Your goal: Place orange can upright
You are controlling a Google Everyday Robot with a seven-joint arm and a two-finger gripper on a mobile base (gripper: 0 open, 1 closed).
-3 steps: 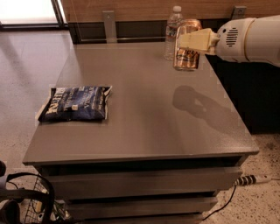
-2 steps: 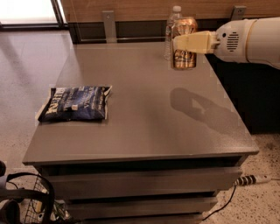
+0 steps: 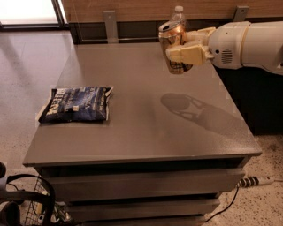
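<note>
The orange can [image 3: 173,40] is a coppery drink can with a silver top, held nearly upright and slightly tilted in the air above the far right part of the grey table [image 3: 146,128]. My gripper [image 3: 183,47] reaches in from the right on a white arm and is shut on the can, its cream fingers [image 3: 188,54] wrapped across the can's front. The can's shadow falls on the table below, so it hangs clear of the surface.
A clear plastic water bottle [image 3: 177,13] stands at the table's far edge, just behind the can. A dark blue snack bag [image 3: 77,105] lies flat at the left. A wooden wall runs behind the table. A wire basket [image 3: 26,207] and cables sit on the floor.
The gripper has carried the can leftward and slightly toward the camera, away from the table's far right corner. The bottle and the bag have not moved.
</note>
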